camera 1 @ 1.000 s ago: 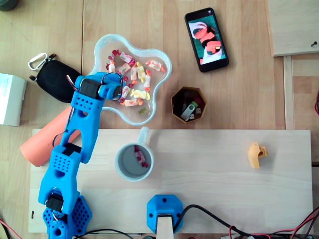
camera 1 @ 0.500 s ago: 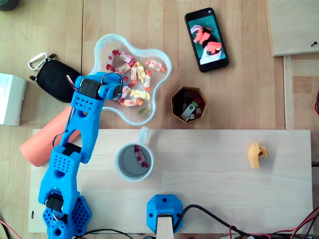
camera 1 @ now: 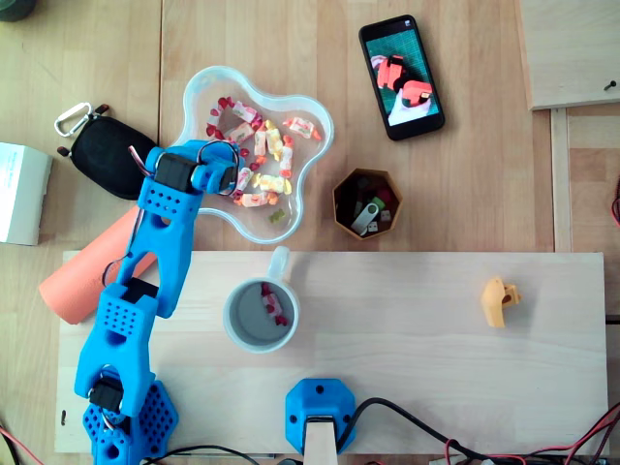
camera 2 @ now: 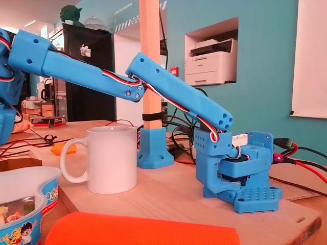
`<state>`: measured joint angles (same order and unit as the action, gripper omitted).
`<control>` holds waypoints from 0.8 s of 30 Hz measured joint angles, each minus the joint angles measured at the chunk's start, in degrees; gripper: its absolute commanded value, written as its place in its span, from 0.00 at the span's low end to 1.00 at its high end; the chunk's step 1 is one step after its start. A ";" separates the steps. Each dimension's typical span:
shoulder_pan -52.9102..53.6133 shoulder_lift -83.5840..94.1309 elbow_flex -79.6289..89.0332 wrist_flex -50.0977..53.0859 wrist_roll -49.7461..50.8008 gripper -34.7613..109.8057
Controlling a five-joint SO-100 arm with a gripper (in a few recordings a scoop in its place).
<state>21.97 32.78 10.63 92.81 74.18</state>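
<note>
Nothing has moved since the earlier frames; arm and things sit as before. Overhead view: gripper (camera 1: 229, 170) hangs over the left part of the bowl (camera 1: 201, 89), its tip right at the candies (camera 1: 263, 180) piled in the bowl's middle. Wrist housing covers the fingers from above, so cannot tell whether the pincer is apart, together or clamped on a candy. Candies are wrapped, red, yellow and white, spread from the bowl's centre toward its right lobe.

Mug (camera 1: 254, 327) stands just below the bowl on the board (camera 1: 417, 339), handle pointing up at the bowl, a red candy piece (camera 1: 273, 304) inside it. Hex cup (camera 1: 341, 199) with USB sticks sits just right of the bowl's lower edge. Phone (camera 1: 401, 76) lies right of the bowl, up top, apart from it. Black pouch (camera 1: 102, 155) is just left of the bowl, partly under the arm. Orange roll (camera 1: 70, 283) lies lower left of the bowl, under the arm links. Yellow clip (camera 1: 499, 301) is far right of the bowl on the board. White box (camera 1: 19, 194) is at the far left edge.

Fixed view: bowl (camera 2: 45, 190) is at the lower left corner, mug (camera 2: 111, 159) upright just behind it, orange roll (camera 2: 143, 230) in front right of it, arm base (camera 2: 240, 173) well right.
</note>
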 measured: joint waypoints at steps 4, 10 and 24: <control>0.00 0.00 0.00 0.00 0.00 0.31; 0.00 0.00 0.00 0.00 -1.05 0.31; 0.00 0.00 0.00 0.00 -1.05 0.31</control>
<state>21.97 32.78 10.63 92.81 73.12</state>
